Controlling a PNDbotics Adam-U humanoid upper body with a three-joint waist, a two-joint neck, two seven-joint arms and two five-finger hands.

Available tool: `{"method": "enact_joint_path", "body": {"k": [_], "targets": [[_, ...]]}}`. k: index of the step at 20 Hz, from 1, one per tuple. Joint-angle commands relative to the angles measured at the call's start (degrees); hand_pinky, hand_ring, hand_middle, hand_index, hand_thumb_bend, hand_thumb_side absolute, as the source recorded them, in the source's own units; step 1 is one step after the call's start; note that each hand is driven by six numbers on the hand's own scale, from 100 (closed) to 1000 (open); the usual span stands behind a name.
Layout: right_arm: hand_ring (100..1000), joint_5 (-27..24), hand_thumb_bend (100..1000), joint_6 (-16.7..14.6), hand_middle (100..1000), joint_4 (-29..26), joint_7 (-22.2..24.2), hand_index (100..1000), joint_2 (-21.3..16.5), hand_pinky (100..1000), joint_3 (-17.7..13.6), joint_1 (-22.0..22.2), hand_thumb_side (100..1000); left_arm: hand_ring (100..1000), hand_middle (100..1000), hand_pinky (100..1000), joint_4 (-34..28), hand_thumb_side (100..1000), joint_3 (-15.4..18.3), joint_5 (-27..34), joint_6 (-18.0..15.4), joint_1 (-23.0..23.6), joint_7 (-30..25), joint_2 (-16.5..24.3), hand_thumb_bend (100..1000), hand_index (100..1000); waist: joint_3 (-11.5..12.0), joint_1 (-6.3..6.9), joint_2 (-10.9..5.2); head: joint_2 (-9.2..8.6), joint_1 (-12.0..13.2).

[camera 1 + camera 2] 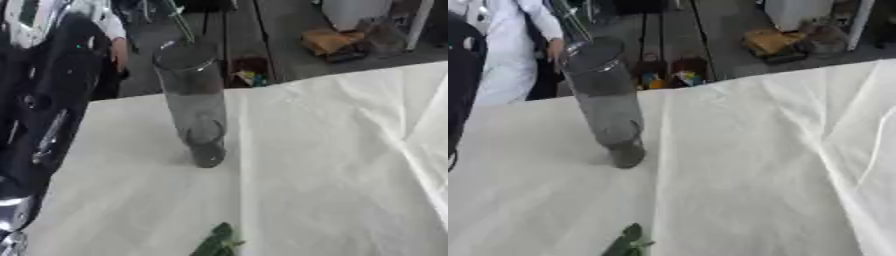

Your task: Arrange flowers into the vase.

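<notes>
A tall, clear cylindrical vase (194, 102) is seen standing upright on the bench (332, 170), which is draped in a creased white cloth, while a green leafy sprig (219, 242) is cut off by the lower edge, well apart from the vase. The left arm (39, 115), black and glossy, is seen along the left edge beside the vase, but its hand cannot be made out, so whether the fingers are open or curled cannot be told. A thin green stem (181, 22) is seen held above the vase's mouth.

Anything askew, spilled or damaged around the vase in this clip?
Nothing spilled or broken. The tall glass vase stands on the creased white tablecloth, a thin green stem held above its mouth. Only some green leaves lie loose at the near edge.
</notes>
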Motion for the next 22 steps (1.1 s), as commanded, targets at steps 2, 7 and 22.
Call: {"method": "enact_joint_path", "body": {"k": [2, 7, 22], "targets": [[756, 0.0, 100, 0.0, 389, -1.0, 0.3, 879, -0.9, 819, -0.1, -0.6, 865, 100, 100, 100, -0.9, 318, 0.0, 0.1, 0.4, -0.7, 0.1, 0.5, 213, 100, -0.1, -0.28, -0.94, -0.67, 0.3], [757, -0.1, 100, 0.0, 389, -1.0, 0.4, 880, -0.8, 820, -0.1, -0.6, 866, 100, 100, 100, -1.0, 317, -0.3, -1.2, 1.5, -0.4, 0.5, 0.7, 209, 100, -0.1, -0.21, -0.88, -0.76, 0.3], [761, -0.3, 100, 0.4, 383, -1.0, 0.8, 882, -0.6, 828, -0.3, -0.9, 870, 100, 100, 100, -0.5, 322, -1.3, -3.0, 2.0, 1.2, -0.4, 0.3, 193, 100, -0.7, -0.08, -0.15, -1.46, 0.5]]}}
